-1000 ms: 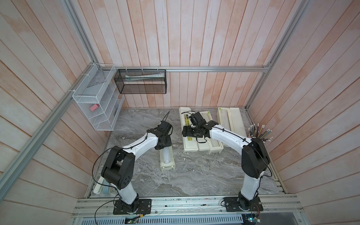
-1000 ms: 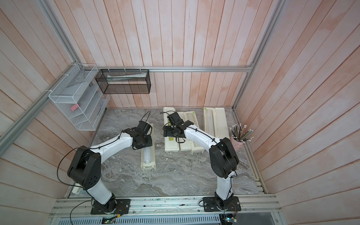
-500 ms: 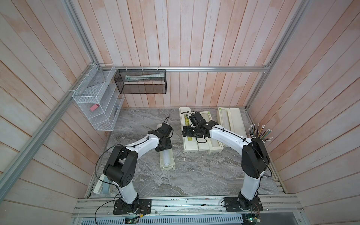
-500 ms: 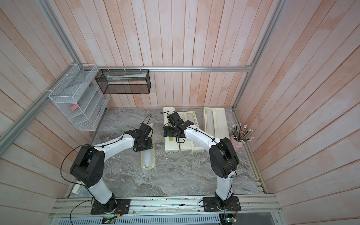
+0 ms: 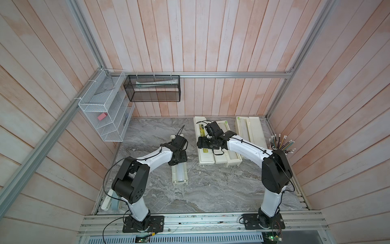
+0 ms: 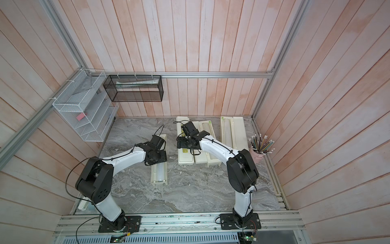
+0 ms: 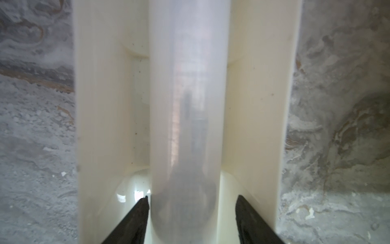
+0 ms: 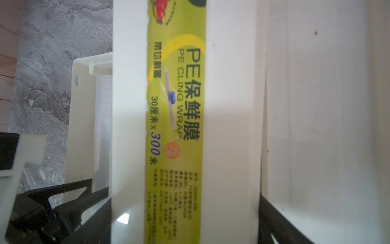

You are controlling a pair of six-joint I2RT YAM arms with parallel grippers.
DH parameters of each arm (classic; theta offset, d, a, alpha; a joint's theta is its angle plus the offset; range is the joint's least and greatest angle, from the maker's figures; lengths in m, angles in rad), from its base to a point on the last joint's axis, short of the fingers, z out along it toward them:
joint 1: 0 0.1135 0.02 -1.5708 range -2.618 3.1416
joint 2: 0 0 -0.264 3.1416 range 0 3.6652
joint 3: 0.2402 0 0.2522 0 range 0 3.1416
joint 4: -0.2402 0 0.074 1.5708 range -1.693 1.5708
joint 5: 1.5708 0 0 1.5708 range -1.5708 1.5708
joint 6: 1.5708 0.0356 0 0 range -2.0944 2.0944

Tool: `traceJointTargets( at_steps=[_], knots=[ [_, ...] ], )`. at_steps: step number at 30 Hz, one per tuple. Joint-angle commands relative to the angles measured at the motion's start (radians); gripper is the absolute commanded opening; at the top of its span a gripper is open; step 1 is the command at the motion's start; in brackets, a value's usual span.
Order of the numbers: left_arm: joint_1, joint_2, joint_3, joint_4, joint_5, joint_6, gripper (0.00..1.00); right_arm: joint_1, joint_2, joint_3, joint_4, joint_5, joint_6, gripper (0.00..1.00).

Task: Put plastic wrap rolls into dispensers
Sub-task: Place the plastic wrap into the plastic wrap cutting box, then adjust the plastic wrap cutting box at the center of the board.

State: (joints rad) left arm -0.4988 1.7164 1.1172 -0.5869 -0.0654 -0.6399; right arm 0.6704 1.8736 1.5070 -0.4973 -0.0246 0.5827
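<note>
A translucent plastic wrap roll (image 7: 187,105) lies in the trough of an open cream dispenser (image 7: 101,105) left of the table's middle, also seen in a top view (image 5: 179,174). My left gripper (image 7: 192,197) hangs over this dispenser's far half, open. One finger is close against the roll and the other stands clear of it. My right gripper (image 8: 184,197) straddles a cream dispenser with a yellow-green label (image 8: 175,105), jaws pressed to both long sides. In a top view this gripper (image 5: 203,144) sits mid-length on it. Another dispenser (image 5: 256,131) lies open at the back right with a roll (image 5: 242,131) inside.
A pink cup of pencils (image 5: 281,145) stands at the right edge. A white wire rack (image 5: 105,114) and a black mesh basket (image 5: 152,88) hang on the back-left walls. More cream box parts (image 5: 232,158) lie right of the labelled dispenser. Bare marble lies in front.
The left gripper's jaws have spread apart around the roll, which stays in the trough, and the left arm has shifted slightly. The right arm has not moved.
</note>
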Motion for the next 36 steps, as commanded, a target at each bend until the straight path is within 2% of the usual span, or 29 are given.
traceJointTargets(
  at_steps=[1, 4, 11, 16, 24, 36],
  knots=[
    [-0.013, -0.043, 0.056, -0.029, -0.031, 0.018, 0.72, 0.000, -0.036, 0.028, 0.013, -0.015, 0.002, 0.81],
    [-0.013, -0.076, 0.079, -0.069, -0.030, 0.025, 0.73, 0.004, -0.034, 0.040, 0.010, -0.034, 0.008, 0.81],
    [0.041, -0.227, 0.020, -0.031, 0.065, 0.032, 0.91, 0.050, -0.024, 0.100, 0.005, -0.066, 0.037, 0.81],
    [0.147, -0.283, -0.116, 0.080, 0.222, 0.021, 0.91, 0.099, -0.005, 0.124, 0.023, -0.063, 0.089, 0.82],
    [0.157, -0.274, -0.253, 0.250, 0.394, -0.046, 0.90, 0.137, -0.021, 0.083, 0.050, -0.030, 0.133, 0.82],
    [0.090, -0.262, -0.275, 0.399, 0.405, -0.128, 0.90, 0.153, -0.036, 0.011, 0.024, -0.002, 0.126, 0.83]
  ],
)
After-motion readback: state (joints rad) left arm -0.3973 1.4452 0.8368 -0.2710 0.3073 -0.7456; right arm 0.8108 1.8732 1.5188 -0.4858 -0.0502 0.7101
